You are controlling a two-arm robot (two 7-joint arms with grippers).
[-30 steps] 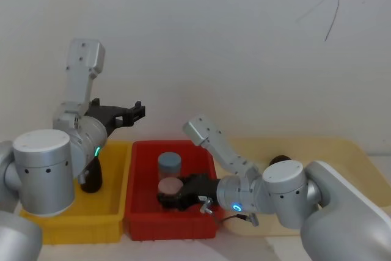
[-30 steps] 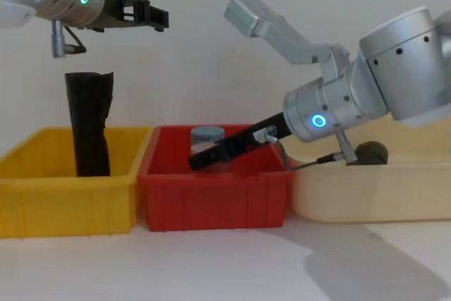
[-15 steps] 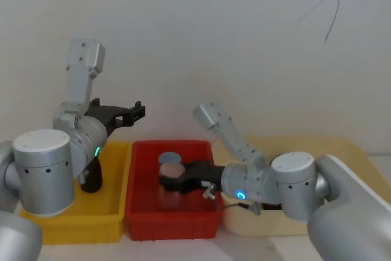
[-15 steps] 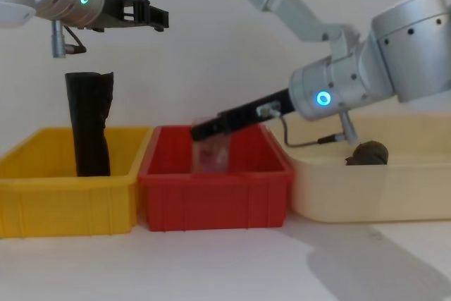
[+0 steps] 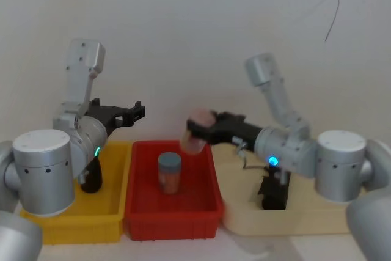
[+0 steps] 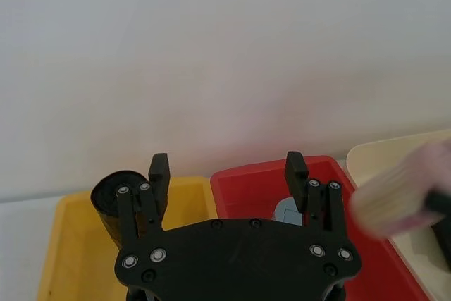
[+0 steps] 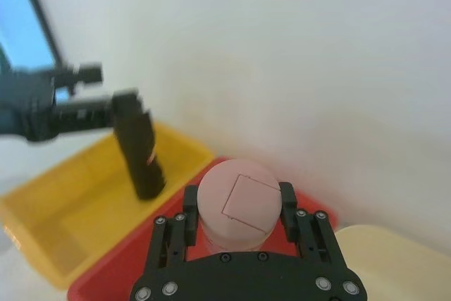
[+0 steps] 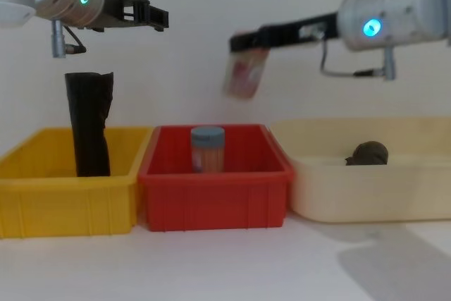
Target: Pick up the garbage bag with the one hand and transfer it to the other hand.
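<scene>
The garbage bag (image 8: 368, 153), a short dark wrinkled lump, lies in the cream tray (image 8: 331, 188) on the right, and neither gripper touches it. High above the red bin (image 8: 211, 188), my right gripper (image 8: 243, 41), the one with the blue light, is shut on a pink-lidded jar (image 8: 245, 75). The right wrist view has that jar (image 7: 239, 206) clamped between the fingers. My left gripper (image 8: 151, 15), with the green light, hovers open and empty over the yellow bin (image 8: 63, 195); in the left wrist view it is the left gripper (image 6: 227, 170).
A tall black roll (image 8: 89, 132) stands in the yellow bin. A grey-lidded jar (image 8: 208, 149) stands in the red bin. The three containers sit side by side at the table's back, with bare white table before them.
My right gripper has lifted the pink-lidded jar out of the red bin, up and to the right. The left arm has not moved.
</scene>
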